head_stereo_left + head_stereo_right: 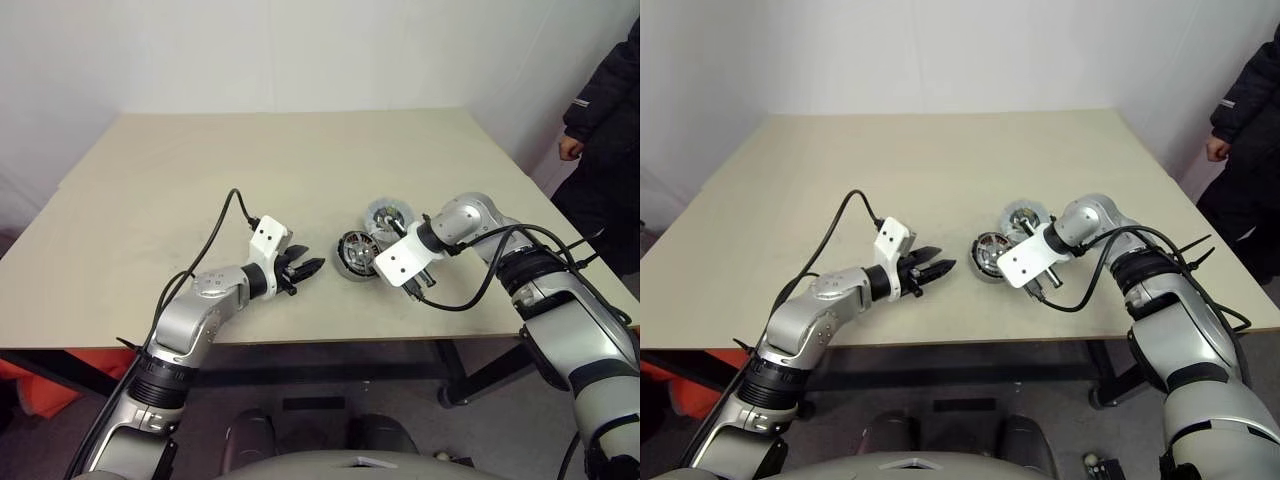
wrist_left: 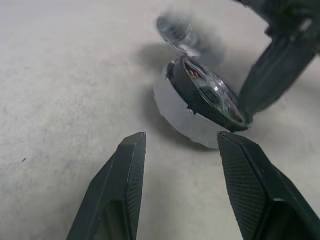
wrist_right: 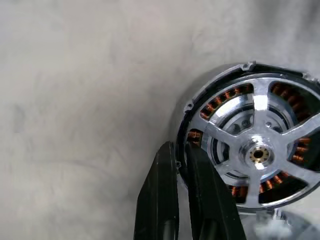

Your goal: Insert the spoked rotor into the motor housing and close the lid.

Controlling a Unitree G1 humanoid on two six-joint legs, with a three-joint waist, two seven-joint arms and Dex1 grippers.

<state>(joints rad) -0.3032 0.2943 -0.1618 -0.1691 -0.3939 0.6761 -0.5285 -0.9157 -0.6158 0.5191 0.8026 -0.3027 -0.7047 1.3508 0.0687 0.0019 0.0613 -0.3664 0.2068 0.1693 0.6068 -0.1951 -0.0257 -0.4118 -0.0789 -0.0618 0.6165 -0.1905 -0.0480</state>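
The motor housing [image 1: 353, 255] is lying flat near the table's front, right of centre. The silver spoked rotor [image 3: 257, 152] sits inside it, with copper windings showing between the spokes. My right gripper [image 3: 179, 150] is shut on the housing's rim, pinching it from the right side. My left gripper [image 1: 305, 268] hovers open just left of the housing, pointing at it with nothing between its fingers [image 2: 127, 165]. A round silver lid [image 1: 388, 215] lies flat on the table just behind the housing.
The beige table [image 1: 200, 170] stretches wide behind and to the left. Its front edge [image 1: 300, 345] runs close under both arms. A person in a dark jacket [image 1: 605, 110] stands at the far right, beside the table's corner.
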